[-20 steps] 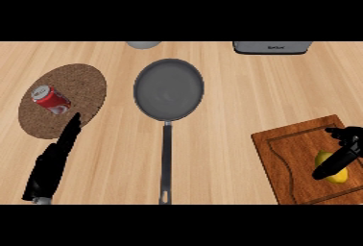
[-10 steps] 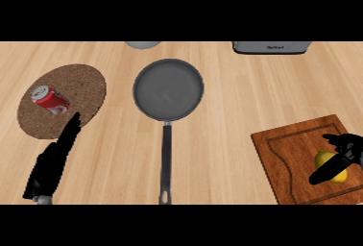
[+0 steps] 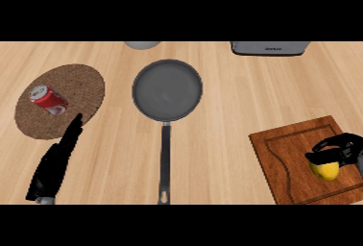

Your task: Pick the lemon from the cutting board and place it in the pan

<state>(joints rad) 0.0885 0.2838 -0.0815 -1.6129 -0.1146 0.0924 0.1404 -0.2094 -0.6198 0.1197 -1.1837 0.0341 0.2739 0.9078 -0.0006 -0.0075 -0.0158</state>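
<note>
The yellow lemon (image 3: 325, 171) lies on the wooden cutting board (image 3: 284, 158) at the lower right, near the view's right edge. My right hand (image 3: 339, 151) comes in from that edge and sits over the lemon's top. Its fingers and thumb curl round the fruit and hide its upper part. The grey pan (image 3: 168, 91) rests in the middle of the counter, its long handle (image 3: 164, 163) pointing toward me, nothing inside it. My left hand (image 3: 61, 153) rests open at the lower left, fingers straight and pointing away from me.
A round cork mat (image 3: 78, 86) at the left carries a red can (image 3: 48, 99) standing upright. A grey appliance (image 3: 269, 48) and a grey bowl (image 3: 142, 44) stand at the far edge. Bare wood lies between pan and board.
My right hand's fingers have curled in over the lemon. The left hand, pan and can have not moved.
</note>
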